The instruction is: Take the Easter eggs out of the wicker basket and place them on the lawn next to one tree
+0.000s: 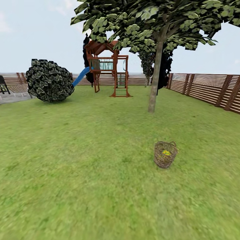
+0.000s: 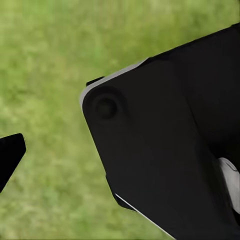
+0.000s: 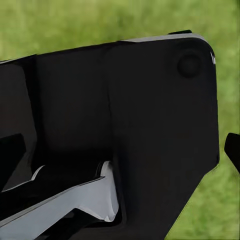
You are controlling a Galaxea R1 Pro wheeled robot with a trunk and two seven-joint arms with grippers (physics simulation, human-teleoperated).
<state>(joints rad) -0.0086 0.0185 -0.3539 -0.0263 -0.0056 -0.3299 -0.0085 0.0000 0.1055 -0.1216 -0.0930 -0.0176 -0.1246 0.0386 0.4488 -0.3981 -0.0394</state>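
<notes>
Left end effector over lawn

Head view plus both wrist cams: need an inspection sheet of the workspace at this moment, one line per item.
Surface: wide mottled green lawn, flat.
Job's things: brown woven wicker basket upright on the grass, right of centre; yellow egg visible inside, count cannot be told. Slim grey-brown-trunked tree with speckled foliage stands beyond the basket.
Clutter: nothing seen near the basket.
Tools: wrist views show dark robot bodywork over grass; left and right tool state cannot be told.
Cables: nothing seen.
Surroundings: brown horizontal-slat wooden fence along back and right; red wooden play frame with blue slide; round dark bush at left; paved patch at far left.
</notes>
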